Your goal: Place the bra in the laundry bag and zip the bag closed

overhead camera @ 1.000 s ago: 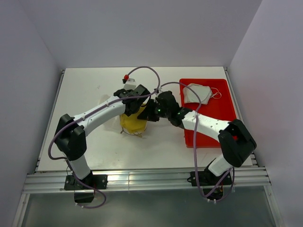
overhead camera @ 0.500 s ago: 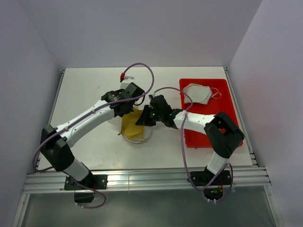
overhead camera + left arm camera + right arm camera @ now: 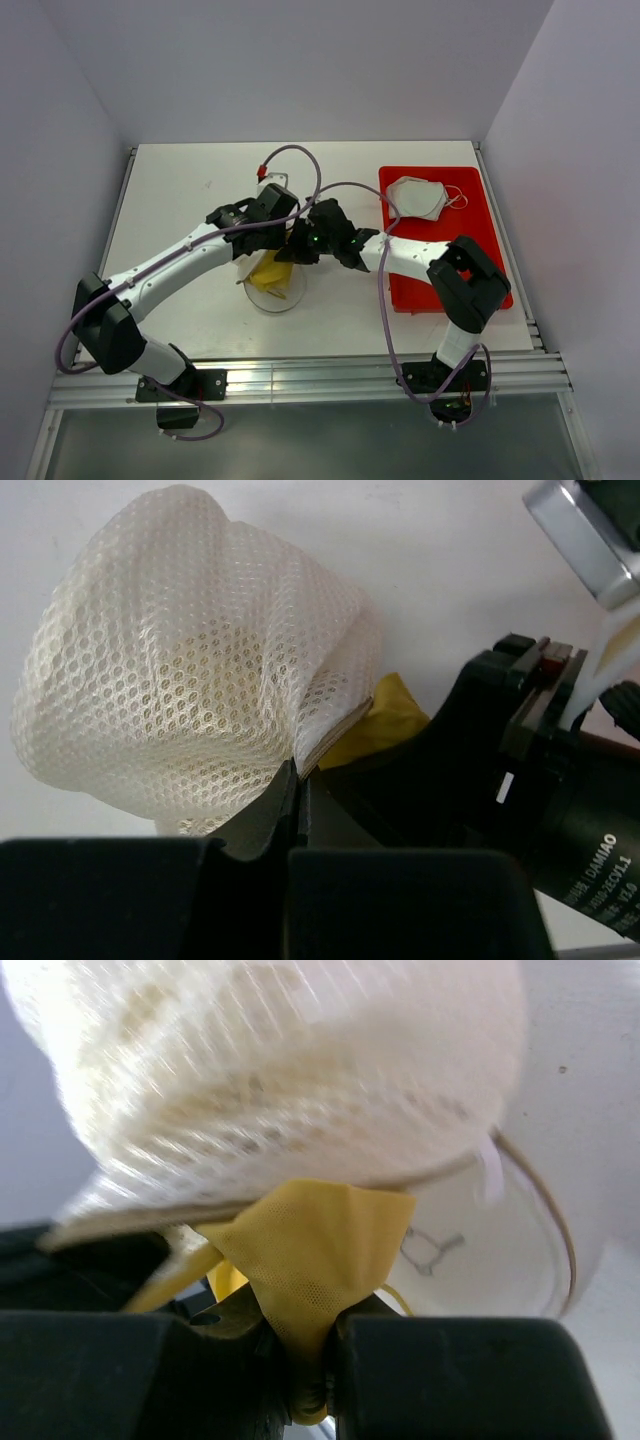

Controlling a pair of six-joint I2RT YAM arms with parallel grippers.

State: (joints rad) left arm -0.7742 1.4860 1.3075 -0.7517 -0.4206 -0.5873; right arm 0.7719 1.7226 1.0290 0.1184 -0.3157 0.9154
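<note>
The white mesh laundry bag (image 3: 190, 670) bulges in the left wrist view; its tan zipper rim is pinched in my left gripper (image 3: 298, 780), which is shut on it. The mustard-yellow bra (image 3: 310, 1250) hangs from under the bag's opening and my right gripper (image 3: 315, 1360) is shut on a fold of it. In the top view the two grippers, left (image 3: 268, 232) and right (image 3: 292, 250), meet over the bag (image 3: 278, 295), with yellow bra fabric (image 3: 265, 272) showing there. The bag's round lid flap (image 3: 500, 1250) lies open on the table.
A red plastic tray (image 3: 470, 240) stands on the right of the table with a white-grey bra (image 3: 420, 197) in its far end. White walls close in on the left, back and right.
Both grippers have moved closer together and slightly nearer with the bag and bra. The left arm has stretched out further. More of the yellow fabric is covered by the bag.
</note>
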